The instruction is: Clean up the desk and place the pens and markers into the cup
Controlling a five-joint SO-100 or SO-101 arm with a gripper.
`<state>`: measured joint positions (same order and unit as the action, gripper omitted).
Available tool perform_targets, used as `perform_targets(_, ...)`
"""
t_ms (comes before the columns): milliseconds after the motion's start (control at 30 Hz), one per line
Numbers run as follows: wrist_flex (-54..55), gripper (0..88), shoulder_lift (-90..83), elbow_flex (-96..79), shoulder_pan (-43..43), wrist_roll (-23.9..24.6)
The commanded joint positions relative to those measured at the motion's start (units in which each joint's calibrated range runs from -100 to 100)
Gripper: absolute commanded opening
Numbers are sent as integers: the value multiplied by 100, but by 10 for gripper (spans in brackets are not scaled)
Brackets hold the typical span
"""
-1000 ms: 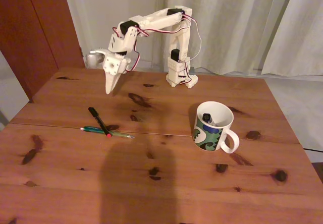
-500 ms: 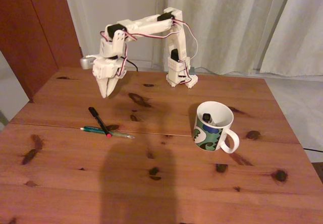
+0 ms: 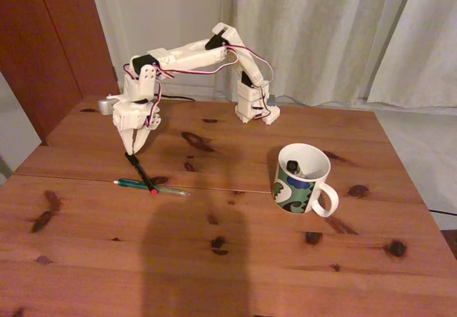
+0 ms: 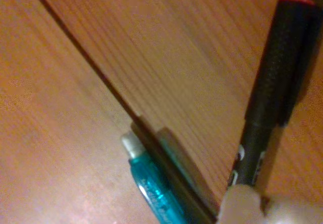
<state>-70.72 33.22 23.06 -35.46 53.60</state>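
Your claw (image 3: 133, 152), jaws shut, is touching the black pen's (image 3: 141, 172) far end; it is risking rolling the pen across the worktop (image 3: 235, 260).

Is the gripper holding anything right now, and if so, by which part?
No, nothing. The gripper is down at the far end of the black pen, which lies on the desk; its fingers are shut but have not closed on it.
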Motion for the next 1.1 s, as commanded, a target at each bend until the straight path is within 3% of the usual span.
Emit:
perform_targets(0, -55, 15, -25, 309, 28, 41)
perform_targets(267, -425, 143, -8, 291, 36, -17)
perform_targets(1067, -520, 147, 513, 1184, 221, 171)
